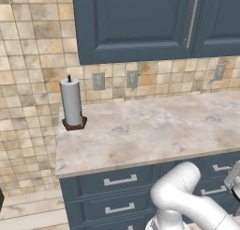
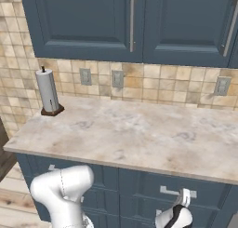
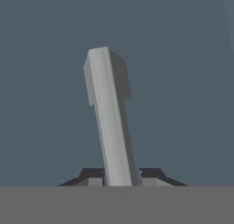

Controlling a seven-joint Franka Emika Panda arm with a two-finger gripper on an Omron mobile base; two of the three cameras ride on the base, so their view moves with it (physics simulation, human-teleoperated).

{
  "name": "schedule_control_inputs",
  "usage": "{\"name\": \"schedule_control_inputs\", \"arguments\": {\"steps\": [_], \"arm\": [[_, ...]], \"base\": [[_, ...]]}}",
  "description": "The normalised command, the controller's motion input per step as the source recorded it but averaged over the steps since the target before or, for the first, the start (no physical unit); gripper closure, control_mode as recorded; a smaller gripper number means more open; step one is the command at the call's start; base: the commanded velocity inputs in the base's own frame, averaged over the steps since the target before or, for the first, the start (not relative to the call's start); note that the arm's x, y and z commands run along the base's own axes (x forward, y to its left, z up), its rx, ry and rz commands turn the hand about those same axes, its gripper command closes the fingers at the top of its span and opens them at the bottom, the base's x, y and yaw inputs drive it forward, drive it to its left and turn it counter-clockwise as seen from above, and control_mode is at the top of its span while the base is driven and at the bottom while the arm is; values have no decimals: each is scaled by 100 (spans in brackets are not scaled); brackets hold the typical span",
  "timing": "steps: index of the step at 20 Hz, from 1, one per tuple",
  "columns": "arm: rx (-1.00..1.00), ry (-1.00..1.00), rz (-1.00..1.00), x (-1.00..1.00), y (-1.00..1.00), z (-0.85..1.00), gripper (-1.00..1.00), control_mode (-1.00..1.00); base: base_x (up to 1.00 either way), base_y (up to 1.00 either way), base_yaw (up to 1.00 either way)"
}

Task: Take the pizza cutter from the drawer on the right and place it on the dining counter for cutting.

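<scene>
Even, diffuse rendered light fills both base views, bright without glare. The marbled worktop (image 1: 154, 126) reads pale and matte, carrying only a faint soft shadow beside the paper towel roll (image 1: 71, 102). Upper cabinet doors (image 2: 88, 22) stay a flat navy with little shading. All pictures look slightly soft and low in detail, with no edge distortion. In the hand view the silver drawer handle (image 3: 107, 122) casts a dim shadow on the blue drawer front (image 3: 45, 81).

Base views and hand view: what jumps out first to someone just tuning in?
The claw is shut on the silver handle of the drawer at the right, under the marbled worktop. A paper towel roll stands at the worktop's far left, below navy wall cabinets.
</scene>
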Motion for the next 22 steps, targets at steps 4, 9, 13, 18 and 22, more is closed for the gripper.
{"name": "schedule_control_inputs", "arguments": {"steps": [4,9,13,18,22], "arm": [[0,0,-1,-100,-13,-6,100,-100],[0,1,0,-94,-11,-1,100,-100],[0,0,0,-85,-16,-4,100,-100],[0,0,0,-81,-18,-9,100,-100],[0,0,0,-77,-9,-11,100,-100]], "base": [[0,0,0],[0,0,0],[0,0,0],[0,0,0],[0,0,0]]}}
